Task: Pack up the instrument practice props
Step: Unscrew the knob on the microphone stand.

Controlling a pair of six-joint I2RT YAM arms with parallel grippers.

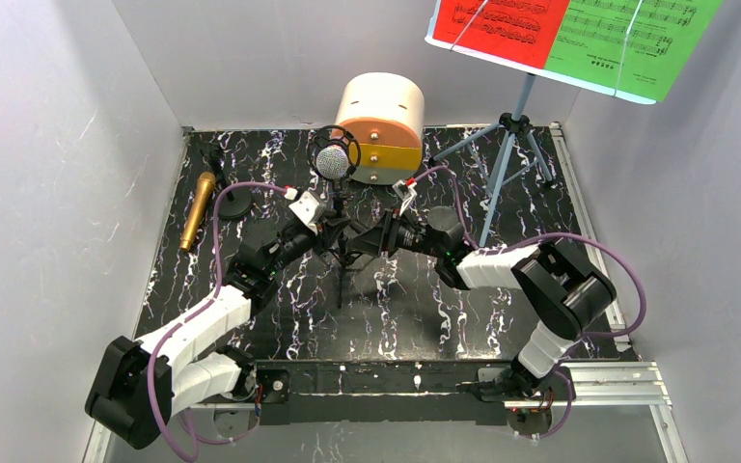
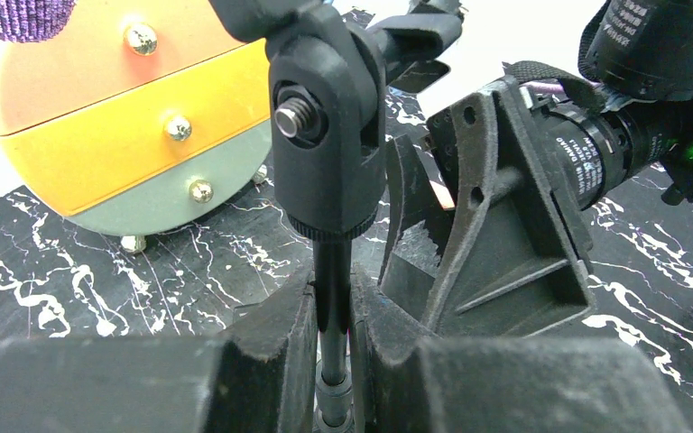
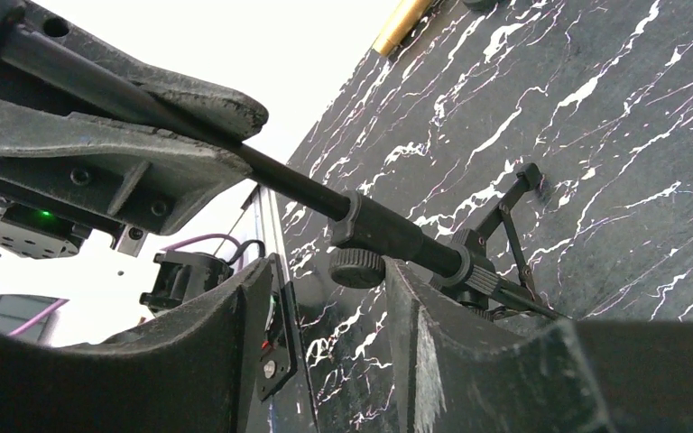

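We find both arms stretched to the centre of the table (image 1: 396,304), meeting at the black tripod (image 2: 325,162). The left gripper (image 2: 332,316) is clamped on its thin pole. The right gripper (image 3: 329,271) stands with jaws apart astride the lower collar. The purple microphone (image 1: 332,161) tops this tripod, just before the round cabinet (image 1: 381,121), whose drawers are shut. The gold microphone (image 1: 197,210) lies far left. The music stand (image 1: 504,164), back right, carries a red sheet (image 1: 497,24) and a green sheet (image 1: 637,43).
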